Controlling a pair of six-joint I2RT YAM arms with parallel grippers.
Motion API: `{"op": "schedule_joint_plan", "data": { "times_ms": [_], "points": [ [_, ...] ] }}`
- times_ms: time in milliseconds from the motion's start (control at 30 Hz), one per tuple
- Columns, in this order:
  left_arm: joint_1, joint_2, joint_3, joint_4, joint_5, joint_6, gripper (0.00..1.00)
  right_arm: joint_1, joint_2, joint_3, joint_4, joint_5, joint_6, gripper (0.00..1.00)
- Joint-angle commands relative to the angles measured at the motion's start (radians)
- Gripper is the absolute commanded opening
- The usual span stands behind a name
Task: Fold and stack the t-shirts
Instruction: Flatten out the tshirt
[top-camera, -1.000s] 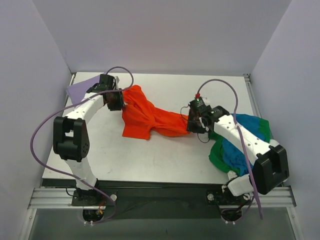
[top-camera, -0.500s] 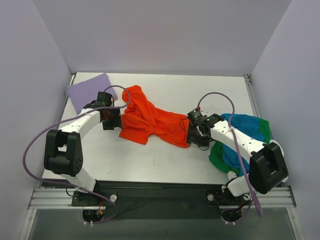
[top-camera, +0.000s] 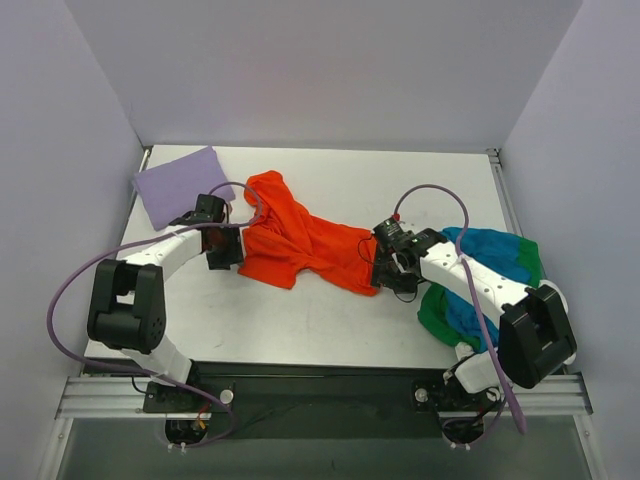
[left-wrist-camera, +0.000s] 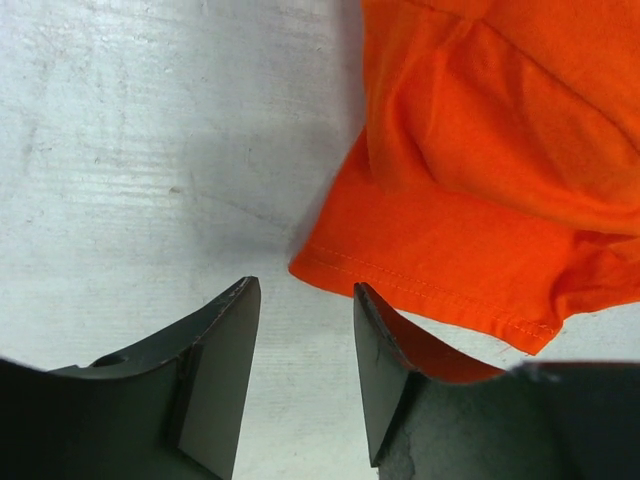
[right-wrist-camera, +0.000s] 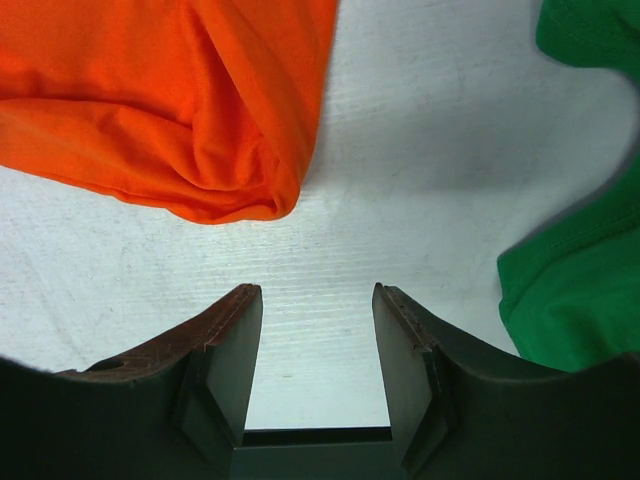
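The orange-red t-shirt (top-camera: 300, 240) lies crumpled across the middle of the table. My left gripper (top-camera: 232, 250) is open and empty at its left edge; in the left wrist view the shirt's hemmed corner (left-wrist-camera: 440, 290) lies just past my fingertips (left-wrist-camera: 372, 300). My right gripper (top-camera: 378, 270) is open and empty at the shirt's right end; its folded edge (right-wrist-camera: 220, 190) lies just ahead of the jaws. A folded lavender t-shirt (top-camera: 178, 186) sits at the back left. The green t-shirt (top-camera: 436, 312) and blue t-shirt (top-camera: 461, 319) lie in a heap at the right, partly under the right arm. No white shirt shows.
The white table (top-camera: 330, 320) has walls on three sides. The green cloth (right-wrist-camera: 570, 300) lies close to my right gripper's right finger. Purple cables loop off both arms.
Both grippers have moved toward the near side with the orange-red shirt, then let go of it. The left arm now covers less of the lavender shirt. Little changed in the last half second.
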Motion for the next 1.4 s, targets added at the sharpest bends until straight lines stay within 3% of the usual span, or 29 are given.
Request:
{"op": "schedule_joint_plan", "data": {
  "times_ms": [0, 233, 533, 633, 667, 700, 833, 1033, 1367],
  "points": [
    [0.001, 0.013, 0.009, 0.066, 0.02, 0.004, 0.52, 0.002, -0.037, -0.013, -0.022, 0.026, 0.024, 0.49],
    [-0.002, 0.06, 0.021, 0.06, 0.002, 0.011, 0.45, 0.004, -0.04, -0.021, -0.018, 0.025, 0.032, 0.49],
    [-0.02, 0.102, 0.009, 0.086, 0.025, 0.007, 0.43, 0.002, -0.045, -0.022, -0.018, 0.028, 0.032, 0.49],
    [-0.02, 0.113, 0.0, 0.091, 0.039, 0.008, 0.21, -0.001, -0.055, -0.024, -0.019, 0.034, 0.036, 0.49],
    [-0.02, 0.113, -0.002, 0.091, 0.043, 0.008, 0.07, -0.004, -0.059, -0.025, -0.018, 0.034, 0.038, 0.49],
    [-0.019, 0.111, -0.005, 0.093, 0.065, 0.004, 0.0, -0.01, -0.062, -0.025, -0.018, 0.034, 0.039, 0.5],
    [0.027, 0.053, 0.004, 0.062, 0.057, -0.019, 0.0, -0.037, -0.085, 0.001, -0.025, 0.049, 0.026, 0.5],
    [0.226, -0.106, 0.015, 0.01, 0.111, -0.021, 0.0, -0.063, -0.028, 0.108, -0.028, 0.085, -0.034, 0.53],
    [0.245, -0.209, -0.094, -0.027, 0.16, -0.013, 0.0, -0.065, 0.259, 0.362, 0.006, 0.046, -0.131, 0.52]
  ]
}}
